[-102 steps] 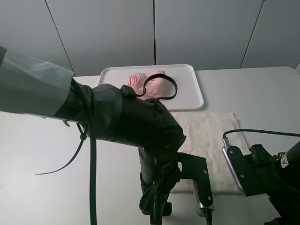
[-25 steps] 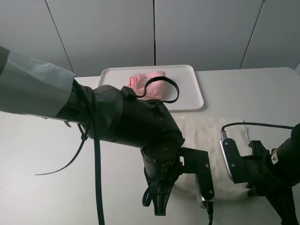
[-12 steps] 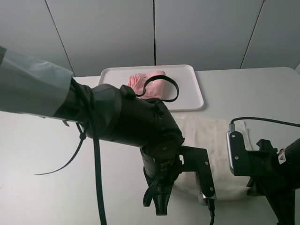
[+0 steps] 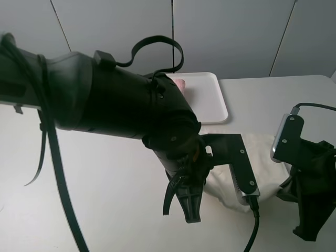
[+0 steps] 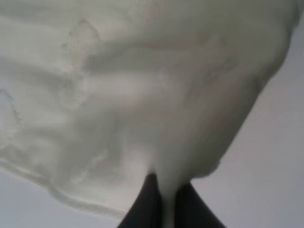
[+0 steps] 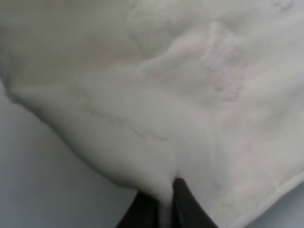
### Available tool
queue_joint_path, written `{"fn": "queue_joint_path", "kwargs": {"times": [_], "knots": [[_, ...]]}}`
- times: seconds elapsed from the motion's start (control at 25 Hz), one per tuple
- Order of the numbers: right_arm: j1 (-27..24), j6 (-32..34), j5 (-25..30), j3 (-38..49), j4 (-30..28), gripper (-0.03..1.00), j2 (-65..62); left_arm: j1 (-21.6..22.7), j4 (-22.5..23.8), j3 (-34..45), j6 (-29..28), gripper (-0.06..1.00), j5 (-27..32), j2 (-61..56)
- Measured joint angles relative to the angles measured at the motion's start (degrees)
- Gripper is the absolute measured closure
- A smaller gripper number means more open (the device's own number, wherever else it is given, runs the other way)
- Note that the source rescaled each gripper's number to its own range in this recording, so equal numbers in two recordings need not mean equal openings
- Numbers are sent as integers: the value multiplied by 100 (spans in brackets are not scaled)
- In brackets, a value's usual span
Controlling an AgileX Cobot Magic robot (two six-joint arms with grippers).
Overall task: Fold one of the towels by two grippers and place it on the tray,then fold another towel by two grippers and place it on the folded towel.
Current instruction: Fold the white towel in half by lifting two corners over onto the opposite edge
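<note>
The cream towel hangs bunched between the two arms, its near edge lifted off the table. My left gripper is shut on a fold of this towel, the cloth pinched between its black fingers. My right gripper is likewise shut on the towel. In the exterior view the right gripper's fingers show at the towel's edge. The white tray lies at the back. Only a sliver of the pink towel shows on it, past the left arm.
The bulky left arm with its looping black cables covers the middle of the scene and most of the tray. The right arm stands at the right front edge. Bare white table shows at the left.
Both grippers have lifted the cream towel's near edge up and carried it toward the tray. The left arm has risen and now hides most of the pink towel.
</note>
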Motion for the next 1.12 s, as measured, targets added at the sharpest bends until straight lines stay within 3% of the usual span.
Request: {"fn": "queue_joint_path", "kwargs": {"times": [0.2, 0.48, 0.88, 1.12], "knots": [[0, 856, 26, -37, 13, 97, -403, 184, 365, 0, -539, 94, -144, -50], [0, 2061, -142, -406, -111, 97, -420, 518, 403, -128, -1039, 94, -427, -94], [0, 4968, -363, -482, -2016, 97, 319, 812, 411, -229, -1222, 94, -702, -94], [0, 5906, -625, -638, -2638, 97, 617, 1102, 411, -229, -1436, 94, -1037, -94]]}}
